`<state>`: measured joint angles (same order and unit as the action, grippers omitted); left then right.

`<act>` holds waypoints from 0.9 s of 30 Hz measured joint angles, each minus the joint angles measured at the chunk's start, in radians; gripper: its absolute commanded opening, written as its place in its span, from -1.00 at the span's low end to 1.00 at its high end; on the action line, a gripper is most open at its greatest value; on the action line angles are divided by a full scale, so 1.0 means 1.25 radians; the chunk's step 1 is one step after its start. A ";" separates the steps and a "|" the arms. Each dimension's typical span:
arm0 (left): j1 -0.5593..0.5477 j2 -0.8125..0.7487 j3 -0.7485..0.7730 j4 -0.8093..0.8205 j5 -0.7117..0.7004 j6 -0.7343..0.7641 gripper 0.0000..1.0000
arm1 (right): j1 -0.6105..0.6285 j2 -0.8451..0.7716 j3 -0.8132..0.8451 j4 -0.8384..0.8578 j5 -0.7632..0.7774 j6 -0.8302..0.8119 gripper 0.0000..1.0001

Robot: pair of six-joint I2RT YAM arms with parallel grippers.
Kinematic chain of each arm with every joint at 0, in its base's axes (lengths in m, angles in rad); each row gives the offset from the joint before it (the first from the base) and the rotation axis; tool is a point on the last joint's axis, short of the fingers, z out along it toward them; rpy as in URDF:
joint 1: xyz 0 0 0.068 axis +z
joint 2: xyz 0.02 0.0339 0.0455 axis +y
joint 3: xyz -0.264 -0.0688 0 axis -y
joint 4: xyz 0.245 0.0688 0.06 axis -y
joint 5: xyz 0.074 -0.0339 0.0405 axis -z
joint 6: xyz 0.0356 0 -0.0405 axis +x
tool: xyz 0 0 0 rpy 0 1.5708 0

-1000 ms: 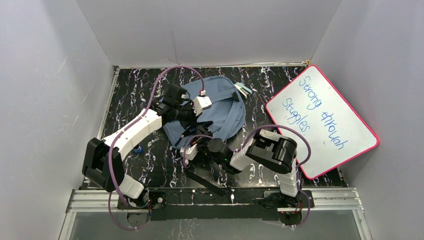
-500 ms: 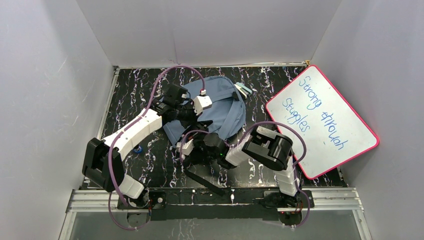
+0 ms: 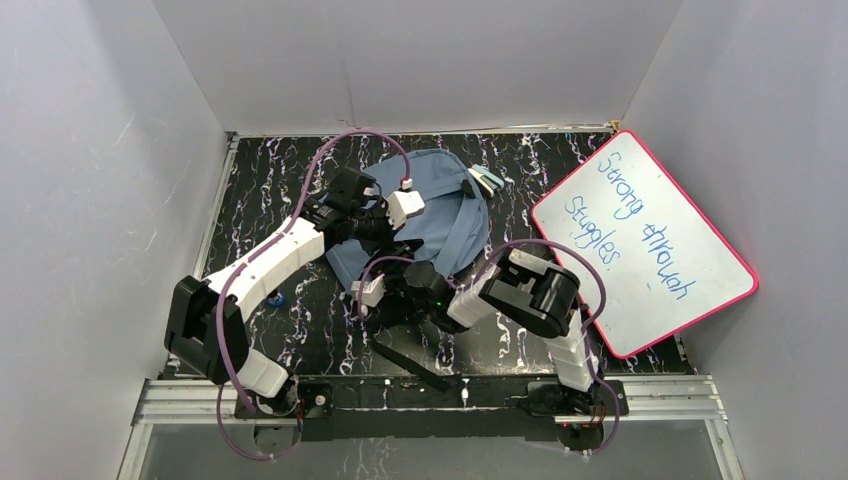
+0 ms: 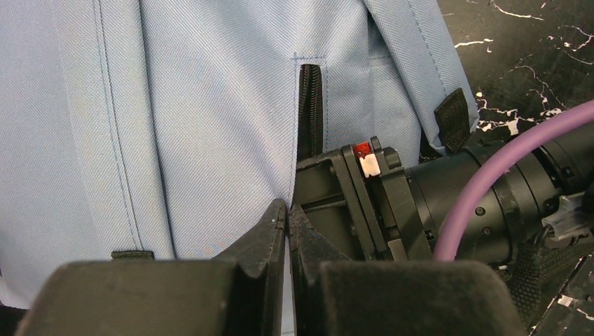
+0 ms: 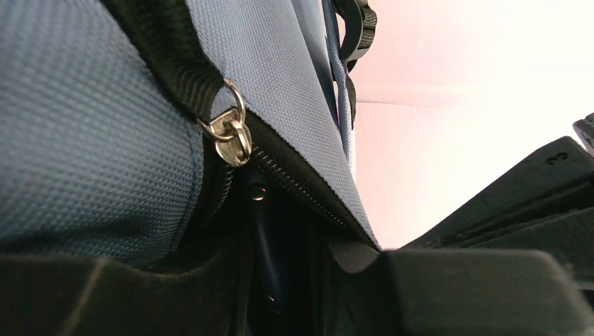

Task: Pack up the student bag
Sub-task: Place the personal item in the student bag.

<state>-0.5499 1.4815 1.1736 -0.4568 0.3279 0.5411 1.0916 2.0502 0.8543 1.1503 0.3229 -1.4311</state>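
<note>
Backpack scene on a black marbled table. The student bag, slate-blue and soft, lies near the back centre, beside a tilted whiteboard.

The left gripper has its fingers pressed together, tips against the bag's cloth just below a short black pocket zipper. Whether any fabric is pinched between them cannot be told.

The right gripper sits at the bag's unzipped mouth, close under a metal zipper pull. A slim dark-blue object shows inside the opening. Its fingers are dark blurs at the frame's bottom edge, slightly apart.

Likely risks: drawing the right gripper out could catch the pull or the zipper teeth and drag the light bag along. If the left fingertips slide off the cloth, the soft mouth may sag shut over the opening.
</note>
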 measured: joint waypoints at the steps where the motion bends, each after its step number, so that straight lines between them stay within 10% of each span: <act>1: -0.001 0.000 0.000 0.000 0.001 0.000 -1.00 | -0.001 0.000 -0.002 0.000 -0.001 0.005 -0.12; 27: -0.014 0.027 0.011 -0.012 0.013 -0.009 -1.00 | 0.047 -0.420 -0.236 -0.203 0.002 0.278 -0.05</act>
<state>-0.5671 1.5150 1.1870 -0.4717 0.3443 0.5301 1.1500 1.5257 0.5594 0.8963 0.3252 -1.0832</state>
